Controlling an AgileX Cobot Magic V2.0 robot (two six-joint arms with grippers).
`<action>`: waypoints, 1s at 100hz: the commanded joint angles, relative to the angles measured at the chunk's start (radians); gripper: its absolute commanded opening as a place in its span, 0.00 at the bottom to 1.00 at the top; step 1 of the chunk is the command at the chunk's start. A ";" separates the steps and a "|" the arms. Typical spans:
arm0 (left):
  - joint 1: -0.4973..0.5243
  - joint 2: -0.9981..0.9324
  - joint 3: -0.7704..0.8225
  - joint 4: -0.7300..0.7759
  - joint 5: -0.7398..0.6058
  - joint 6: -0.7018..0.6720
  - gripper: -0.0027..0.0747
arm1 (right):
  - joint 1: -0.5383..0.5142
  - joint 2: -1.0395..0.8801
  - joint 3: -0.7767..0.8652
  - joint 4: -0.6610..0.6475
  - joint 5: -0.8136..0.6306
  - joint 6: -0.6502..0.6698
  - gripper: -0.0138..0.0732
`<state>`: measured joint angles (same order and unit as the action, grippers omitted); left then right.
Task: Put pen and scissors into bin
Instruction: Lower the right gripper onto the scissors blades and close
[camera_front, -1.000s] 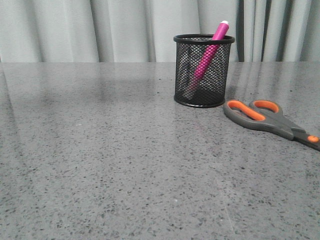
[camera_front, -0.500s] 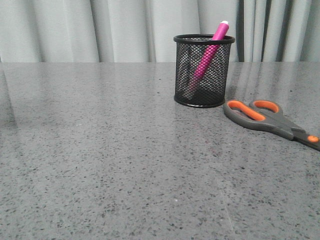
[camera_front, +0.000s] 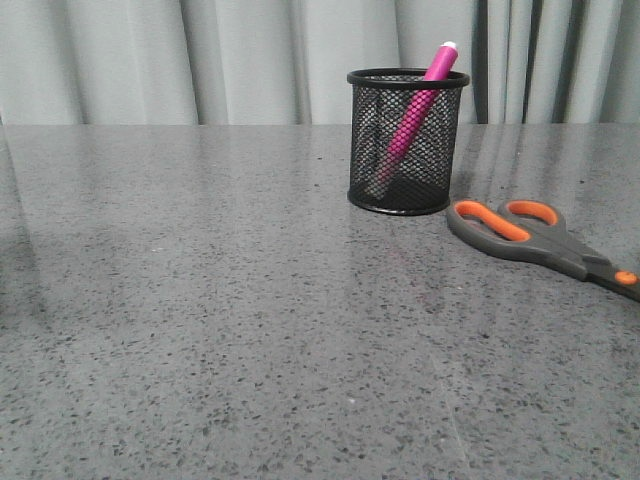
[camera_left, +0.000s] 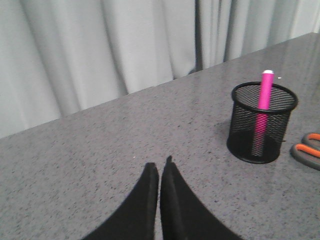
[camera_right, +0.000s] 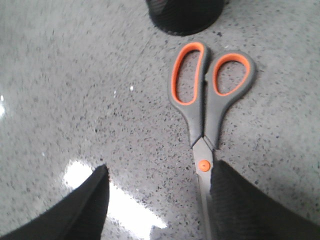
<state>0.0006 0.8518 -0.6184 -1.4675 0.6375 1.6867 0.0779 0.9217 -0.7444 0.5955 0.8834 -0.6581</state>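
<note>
The right pincer (camera_right: 155, 200) is spread wide open above the worktop (camera_front: 200, 330), its two dark fingers (camera_right: 80, 205) low over the speckled grey surface and holding nothing; the scissors (camera_right: 207, 107) lie flat between and just ahead of them, with the blades running under the gap close to one finger and the orange pivot dot showing near that finger's edge. The grey handles with orange-lined loops point away from the pincer toward the base of the bin (camera_right: 184, 15), which sits near them without touching. The left pincer (camera_left: 160, 172) is closed, its black fingertips pressed together and empty, hovering over bare worktop well apart from the bin. In the front view the black wire-mesh bin (camera_front: 407, 140) stands upright toward the rear of the worktop, in front of pale curtains (camera_front: 200, 60). The bright-pink pen (camera_front: 415, 110) is already inside it, leaning so that its small white end rises above the rim. The scissors rest on the worktop just to the right of the bin.
</note>
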 joint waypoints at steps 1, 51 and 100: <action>-0.037 -0.009 -0.013 -0.156 0.048 0.074 0.01 | 0.045 0.025 -0.059 -0.044 -0.024 -0.008 0.62; -0.059 -0.009 -0.013 -0.182 0.029 0.074 0.01 | 0.140 0.296 -0.255 -0.256 0.067 0.278 0.62; -0.059 -0.009 -0.013 -0.182 0.023 0.074 0.01 | 0.266 0.411 -0.284 -0.444 0.011 0.417 0.56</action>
<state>-0.0492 0.8518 -0.6066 -1.5849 0.6511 1.7615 0.3325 1.3462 -0.9939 0.1589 0.9451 -0.2445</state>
